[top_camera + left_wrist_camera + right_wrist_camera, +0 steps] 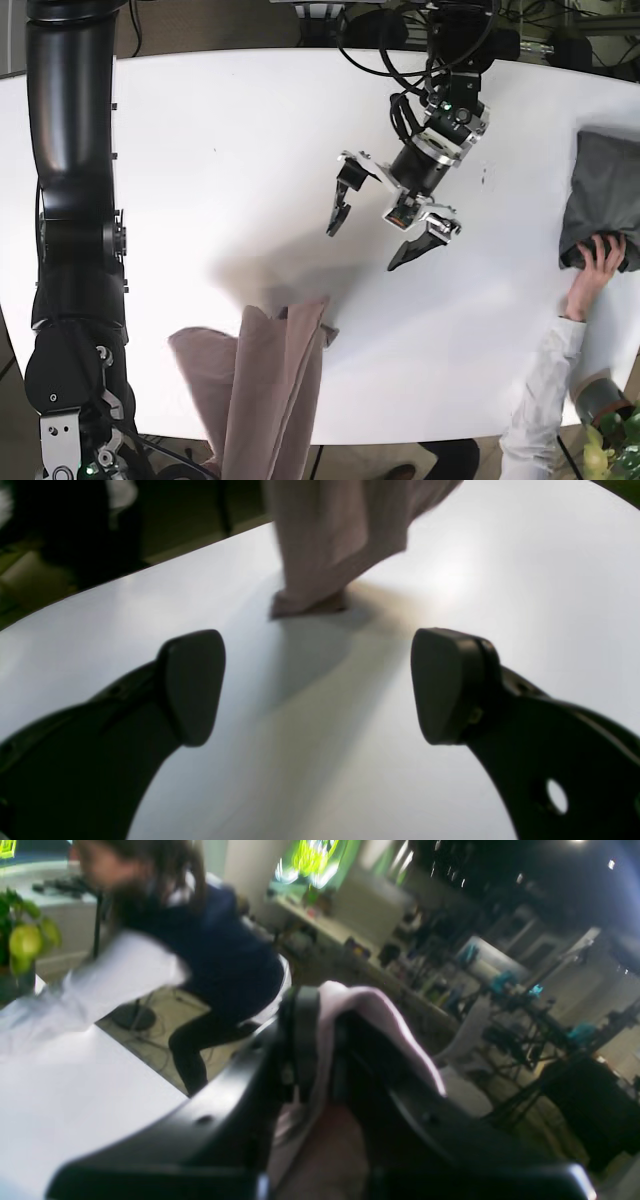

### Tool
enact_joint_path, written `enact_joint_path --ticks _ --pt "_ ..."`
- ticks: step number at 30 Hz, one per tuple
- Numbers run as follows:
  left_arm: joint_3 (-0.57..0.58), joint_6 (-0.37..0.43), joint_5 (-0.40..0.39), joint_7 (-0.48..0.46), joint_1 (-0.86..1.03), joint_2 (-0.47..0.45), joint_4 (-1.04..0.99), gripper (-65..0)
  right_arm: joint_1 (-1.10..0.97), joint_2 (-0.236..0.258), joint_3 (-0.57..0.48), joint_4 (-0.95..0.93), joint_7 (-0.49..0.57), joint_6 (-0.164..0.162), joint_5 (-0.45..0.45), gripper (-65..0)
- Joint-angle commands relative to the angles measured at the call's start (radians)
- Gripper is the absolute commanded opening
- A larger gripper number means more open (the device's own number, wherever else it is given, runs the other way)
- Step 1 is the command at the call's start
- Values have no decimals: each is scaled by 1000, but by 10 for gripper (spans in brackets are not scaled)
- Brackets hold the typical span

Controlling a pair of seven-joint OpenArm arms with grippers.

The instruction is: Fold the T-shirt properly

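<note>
**Shirt lifted at one end, no fold laid yet**

As I read the left wrist view, my left end effector is released, its two dark rounded pads spread wide with only bare white surface between them. Ahead of it the T-shirt hangs as a soft, pale pink drape, its lowest bunched corner just touching the surface and throwing a long shadow toward me. The surface looks smooth and glossy, with a bright glare patch.

In the right wrist view, my right end effector is clenched on the T-shirt: a fold of thin pinkish cloth is pinched between the black fingers and spills over the top of one of them. The picture is blurred, so I cannot judge how deep the bite is. A seated person in dark clothes is in the background.

From the base view, the T-shirt hangs in long vertical pleats near the surface's near edge, well apart from the left end effector. At the right side a hand rests on a grey folded garment.

I judge the task is at an early stage: the shirt is gathered, not spread flat, and every fold is left to do.
</note>
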Motion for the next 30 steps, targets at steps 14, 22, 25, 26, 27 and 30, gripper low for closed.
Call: enact_joint_path --ticks 14,22,25,26,27,30 --pt "159 209 -6 -20 -135 -14 -171 -110 4 1 12 13 51 -12 -5 -629" --pt "157 319 -6 -28 -237 -9 -378 -110 0 4 14 13 52 -12 -7 -629" --pt "159 347 -6 -28 -292 -9 -461 -110 -6 7 14 13 52 -12 -7 -629" --pt "159 348 -6 -28 -318 -9 -490 -110 -14 7 14 13 52 -12 -7 -629" --pt "159 348 -6 -28 -346 -9 -527 -110 -19 7 14 13 52 -12 -8 -629" --pt "159 348 -10 -31 -416 -3 -627 -110 -23 5 14 13 52 -12 -4 -629"
